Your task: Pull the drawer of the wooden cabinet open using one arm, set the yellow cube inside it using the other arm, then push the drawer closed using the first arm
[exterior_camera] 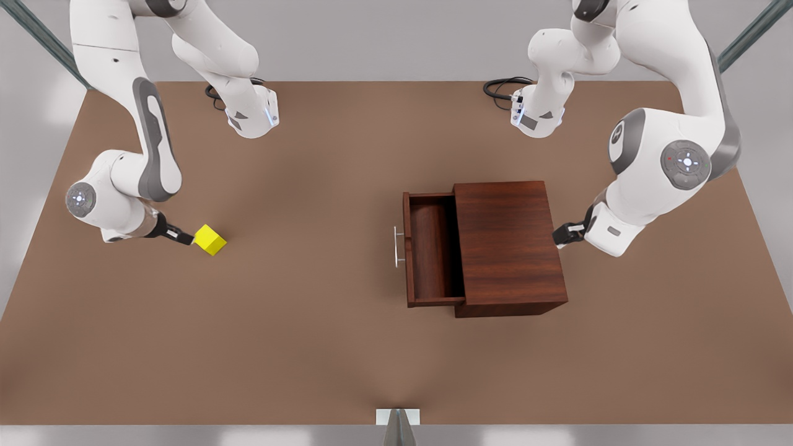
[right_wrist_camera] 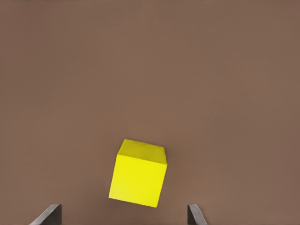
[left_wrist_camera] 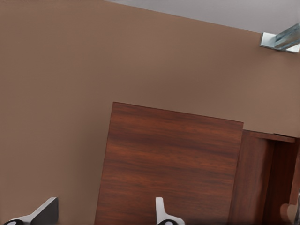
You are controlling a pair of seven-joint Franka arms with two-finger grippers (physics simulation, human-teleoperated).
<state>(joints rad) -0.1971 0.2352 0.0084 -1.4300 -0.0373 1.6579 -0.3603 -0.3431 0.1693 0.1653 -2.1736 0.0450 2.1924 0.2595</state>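
Right end effector (exterior_camera: 188, 238) released, at yellow cube's (exterior_camera: 210, 240) 9 o'clock | left end effector (exterior_camera: 559, 235) released, waiting at cabinet's (exterior_camera: 508, 248) 3 o'clock | drawer (exterior_camera: 433, 251) open | you: centre fingers astride cube before clenching

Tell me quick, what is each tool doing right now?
Left tool: open, holding nothing, beside the wooden cabinet on the side away from the pulled-out drawer.
Right tool: open, right at the yellow cube, not gripping it.

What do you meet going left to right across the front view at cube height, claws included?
Right claw, open beside the yellow cube → silver handle → open drawer → wooden cabinet → left claw, just right of the cabinet.
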